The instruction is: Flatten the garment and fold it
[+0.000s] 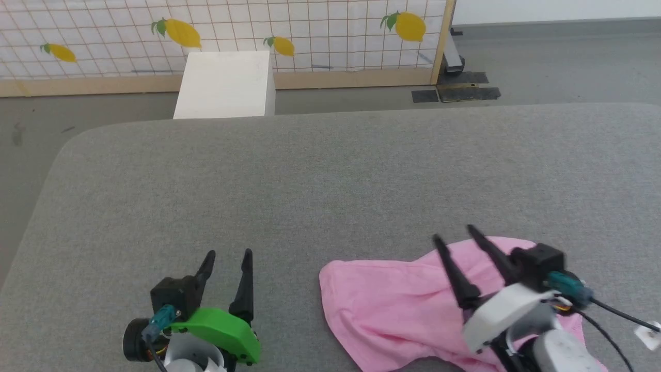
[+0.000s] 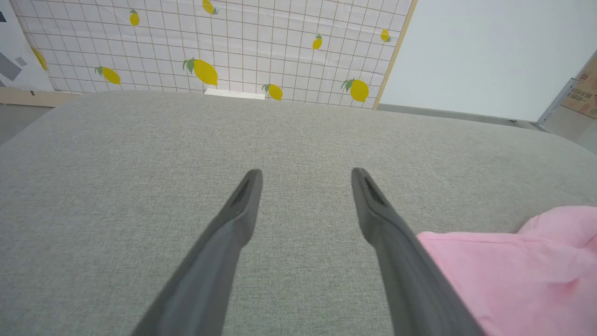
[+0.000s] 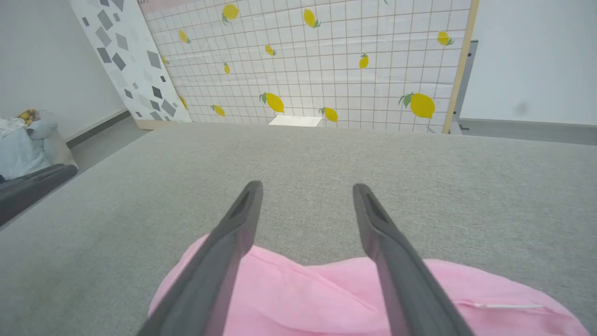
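Flattening looks not yet begun
The garment (image 1: 392, 305) lies bunched; left gripper (image 1: 229, 253) and right gripper (image 1: 454, 232) gape wide, empty; next, probably pinch its edges.

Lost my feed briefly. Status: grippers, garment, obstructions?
Left gripper open over bare grey surface. Right gripper open over garment, gripping nothing. Garment crumpled, unfolded. No obstruction seen.
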